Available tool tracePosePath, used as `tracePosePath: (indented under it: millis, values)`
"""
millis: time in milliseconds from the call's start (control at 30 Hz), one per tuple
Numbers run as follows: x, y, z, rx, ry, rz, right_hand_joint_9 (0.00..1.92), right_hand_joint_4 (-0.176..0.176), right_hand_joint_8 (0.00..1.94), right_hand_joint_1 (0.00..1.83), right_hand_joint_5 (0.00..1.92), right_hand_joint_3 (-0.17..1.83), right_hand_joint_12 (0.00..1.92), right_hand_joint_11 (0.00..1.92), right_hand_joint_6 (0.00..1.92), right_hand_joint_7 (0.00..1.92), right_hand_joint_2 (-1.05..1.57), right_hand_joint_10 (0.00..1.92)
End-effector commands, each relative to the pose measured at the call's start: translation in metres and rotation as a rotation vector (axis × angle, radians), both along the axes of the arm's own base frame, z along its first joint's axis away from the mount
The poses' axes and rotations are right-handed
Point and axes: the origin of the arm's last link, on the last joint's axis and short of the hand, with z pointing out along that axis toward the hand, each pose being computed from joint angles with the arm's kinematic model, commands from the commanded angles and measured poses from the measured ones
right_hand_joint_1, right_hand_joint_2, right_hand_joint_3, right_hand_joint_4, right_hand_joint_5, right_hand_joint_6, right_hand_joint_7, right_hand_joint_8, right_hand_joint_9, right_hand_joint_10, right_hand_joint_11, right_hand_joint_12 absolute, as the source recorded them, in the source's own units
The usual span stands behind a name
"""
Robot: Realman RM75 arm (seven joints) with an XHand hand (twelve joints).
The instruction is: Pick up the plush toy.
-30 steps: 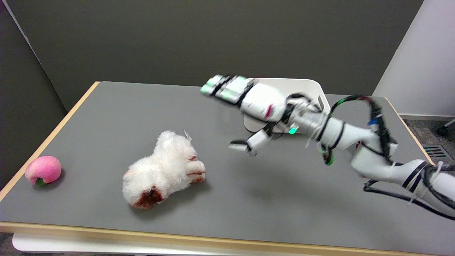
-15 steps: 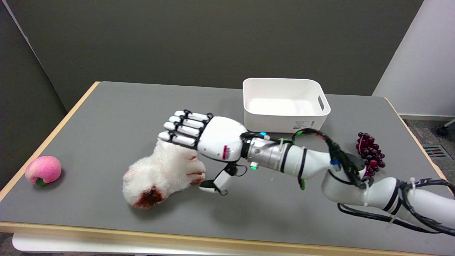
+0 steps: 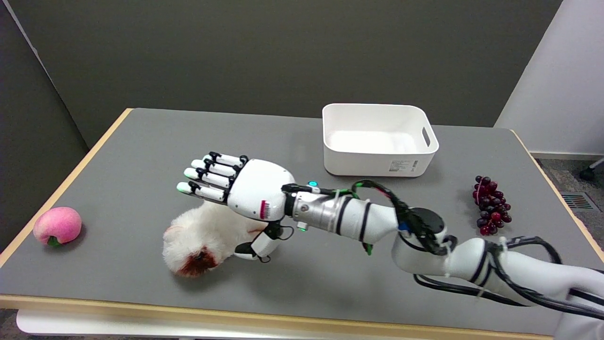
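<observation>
Under the spread right hand [image 3: 250, 193], plush toy [image 3: 198, 241] half hidden, grip unclear

Fluffy plush toy [image 3: 207, 236]; glossy plastic robot hand [image 3: 245, 191]

The plush toy [image 3: 203, 238] is lying on the surface [image 3: 141, 151] toward the near left, a little back from the near edge. The robot hand [image 3: 236, 191] is hanging directly over the toy's far right part, its fingers [image 3: 207, 179] reaching left above the toy and its thumb [image 3: 257, 248] sitting at the toy's right side; the arm is stretching in from the lower right. The peach [image 3: 57, 226] is resting at the far left, well apart from the toy. The bin [image 3: 377, 140] is standing at the far side, right of centre. The grapes [image 3: 490, 204] are lying near the right edge, in front and to the right of the bin.
</observation>
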Motion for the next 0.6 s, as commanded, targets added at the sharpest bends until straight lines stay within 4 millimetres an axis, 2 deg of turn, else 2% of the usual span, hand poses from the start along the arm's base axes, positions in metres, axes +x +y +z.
tracePosePath:
  millis: [33,67,133,233,600]
  values:
    - [-0.034,-0.046,-0.033,-0.025,-0.006,-0.127,0.0,0.032,0.0,0.64,0.0,0.73,0.46,0.0,0.0,0.0,0.52,0.0]
    - [-0.035,-0.047,-0.032,-0.03,-0.007,-0.132,0.0,0.032,0.0,0.64,0.0,0.8,0.48,0.0,0.0,0.0,0.49,0.0]
    - [-0.037,-0.05,-0.028,-0.045,-0.003,-0.139,0.0,0.032,0.0,0.64,0.0,0.82,0.48,0.0,0.0,0.0,0.48,0.0]
    - [-0.041,-0.053,-0.025,-0.058,-0.001,-0.151,0.0,0.032,0.0,0.63,0.0,0.68,0.49,0.0,0.0,0.0,0.54,0.0]
    - [-0.049,-0.052,-0.016,-0.08,0.001,-0.178,0.0,0.033,0.0,0.65,0.0,0.69,0.55,0.0,0.0,0.0,0.54,0.0]
